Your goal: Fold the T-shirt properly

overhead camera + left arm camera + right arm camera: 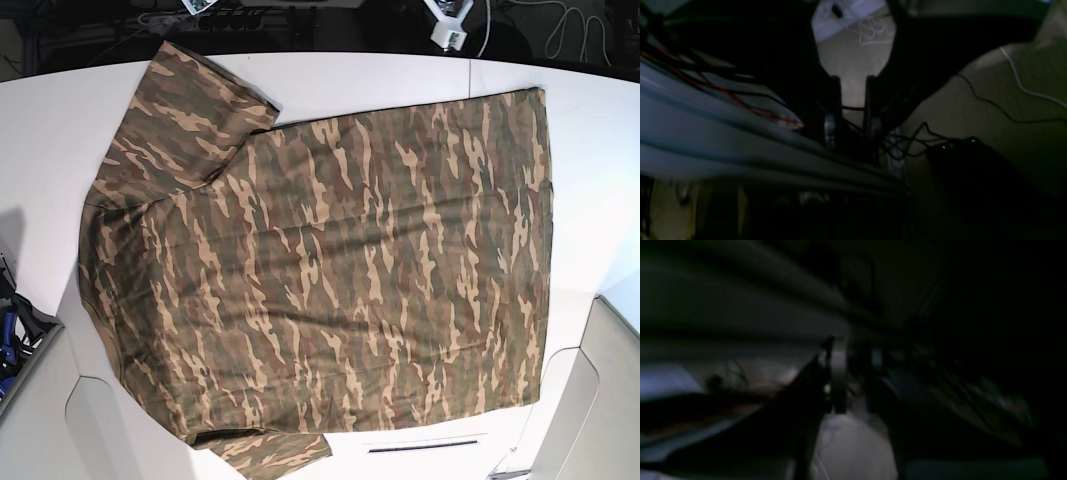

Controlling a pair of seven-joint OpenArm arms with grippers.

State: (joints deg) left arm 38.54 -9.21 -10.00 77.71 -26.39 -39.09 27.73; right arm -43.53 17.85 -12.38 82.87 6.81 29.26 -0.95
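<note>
Both grippers are away from the cloth, so read them first from the wrist views: your left gripper [853,100] shows two dark fingers standing parallel with a narrow strip of pale surface visible between them, so they are slightly parted and nothing is pinched there. Your right gripper [853,373] is far harder to read; that view is dark and smeared, one pale finger [838,373] shows and a dim shape beside it, with nothing that looks like cloth between them, but whether the jaws are parted or pressed together you cannot tell. Parts of both arms appear at the top edge of the base view, and both are moving off the cloth, leaving the shirt free. Further out, the T-shirt [320,270] lies spread flat on the white table [590,180], its collar end toward that view's left, its hem toward the right, one sleeve at the far edge and the other at the near edge. Laid open and smooth like that, it looks ready for a first fold, which has not yet begun.
</note>
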